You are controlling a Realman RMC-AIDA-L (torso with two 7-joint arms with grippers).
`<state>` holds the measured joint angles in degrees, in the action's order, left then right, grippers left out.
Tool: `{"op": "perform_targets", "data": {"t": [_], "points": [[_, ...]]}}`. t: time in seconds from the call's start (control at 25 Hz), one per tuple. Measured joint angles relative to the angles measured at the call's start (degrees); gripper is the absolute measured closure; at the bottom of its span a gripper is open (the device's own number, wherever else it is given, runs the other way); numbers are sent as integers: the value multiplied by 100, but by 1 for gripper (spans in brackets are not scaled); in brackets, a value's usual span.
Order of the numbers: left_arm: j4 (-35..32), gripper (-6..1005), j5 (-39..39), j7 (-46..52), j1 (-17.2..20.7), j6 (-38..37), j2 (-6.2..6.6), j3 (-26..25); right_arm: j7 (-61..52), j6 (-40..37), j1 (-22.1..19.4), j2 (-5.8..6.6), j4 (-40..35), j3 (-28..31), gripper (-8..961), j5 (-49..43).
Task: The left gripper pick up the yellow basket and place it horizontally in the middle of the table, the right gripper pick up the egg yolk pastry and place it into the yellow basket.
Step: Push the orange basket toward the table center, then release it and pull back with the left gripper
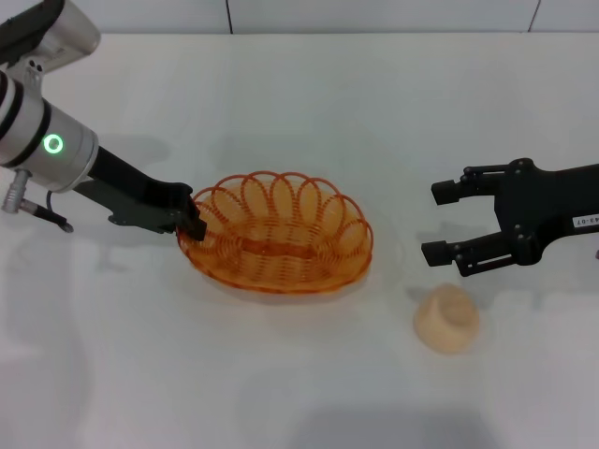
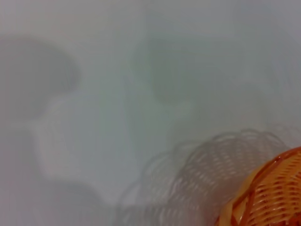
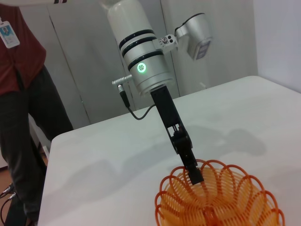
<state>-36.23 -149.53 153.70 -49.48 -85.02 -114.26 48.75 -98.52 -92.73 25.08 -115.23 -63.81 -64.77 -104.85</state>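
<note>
The yellow basket (image 1: 276, 234) lies lengthwise near the middle of the white table (image 1: 299, 103). My left gripper (image 1: 192, 221) is at the basket's left rim and looks shut on the looped wire there; the right wrist view shows it (image 3: 194, 175) pinching the rim of the basket (image 3: 221, 202). A corner of the basket shows in the left wrist view (image 2: 273, 197). The egg yolk pastry (image 1: 447, 318) sits on the table to the right of the basket, near the front. My right gripper (image 1: 432, 223) is open and empty, above and just behind the pastry.
A person in a dark red top (image 3: 21, 94) stands beyond the table's far left edge (image 3: 51, 141). Bare tabletop lies in front of the basket and behind it.
</note>
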Motion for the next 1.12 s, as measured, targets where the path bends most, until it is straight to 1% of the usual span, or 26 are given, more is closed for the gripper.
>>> {"op": "perform_targets", "data": {"t": [0.4, 1.12], "points": [[18, 844, -45, -1, -35, 56, 7, 3, 0, 0, 5, 0, 0, 0, 96, 0], [145, 821, 39, 3, -88, 200, -67, -30, -1, 0, 15, 0, 0, -5, 96, -1]]}}
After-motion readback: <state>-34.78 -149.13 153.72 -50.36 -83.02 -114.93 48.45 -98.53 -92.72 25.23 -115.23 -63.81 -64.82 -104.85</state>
